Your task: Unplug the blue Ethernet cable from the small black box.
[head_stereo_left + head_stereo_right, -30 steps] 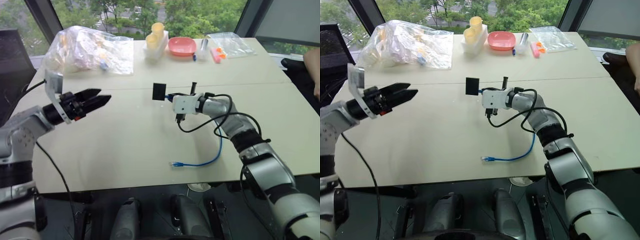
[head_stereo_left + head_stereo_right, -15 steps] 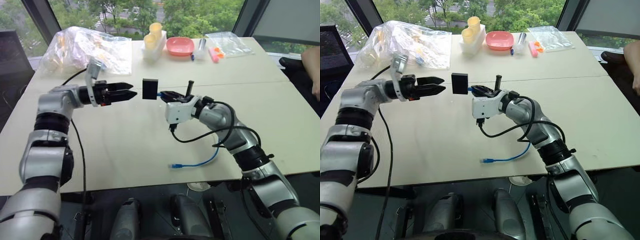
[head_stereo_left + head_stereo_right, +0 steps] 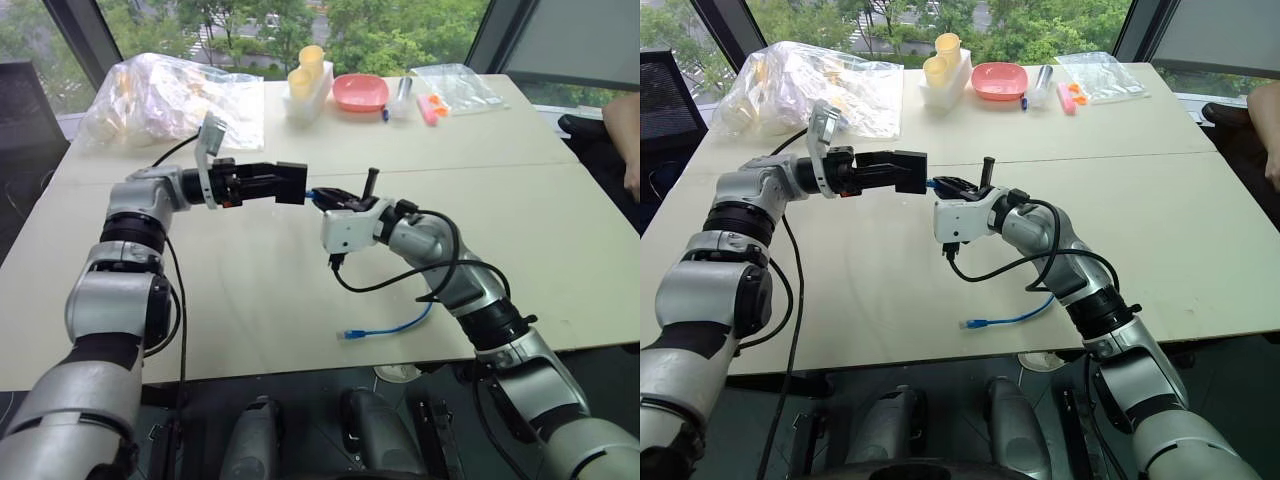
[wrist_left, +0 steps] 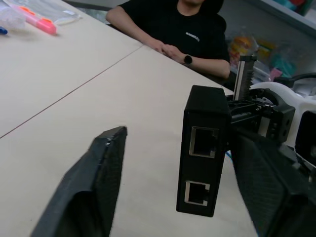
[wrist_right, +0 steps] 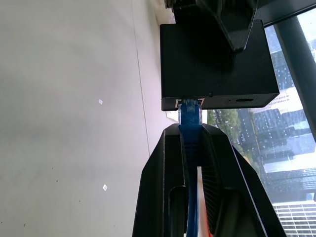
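The small black box point(image 3: 291, 183) is held up above the table point(image 3: 300, 300), between the two grippers, with the blue Ethernet cable point(image 5: 190, 111) plugged into the side facing the right arm. In the left wrist view two empty ports are seen on the box's opposite face. The right gripper point(image 5: 190, 143) is clamped together on the cable just behind its plug. From there the cable runs down along the right arm and loops onto the table, where its free plug end point(image 3: 352, 330) lies near the front edge. The left gripper point(image 3: 268, 182) is placed around the box from the other side: one finger point(image 4: 96, 182) is seen standing apart from the box's face, the other close against its far side, and whether the box is actually gripped cannot be told.

At the far side of the table a large clear plastic bag point(image 3: 170, 100) is seen, stuffed with pale objects that cannot be made out. Beside it a white holder point(image 3: 310, 85) carries yellowish cups, followed by a pink bowl point(image 3: 363, 92) and a smaller clear bag point(image 3: 460, 88), with an orange-pink marker point(image 3: 432, 108) lying at the left edge of that bag. A seated person in black point(image 4: 182, 29) is seen at the table's right end, hands resting on its edge.
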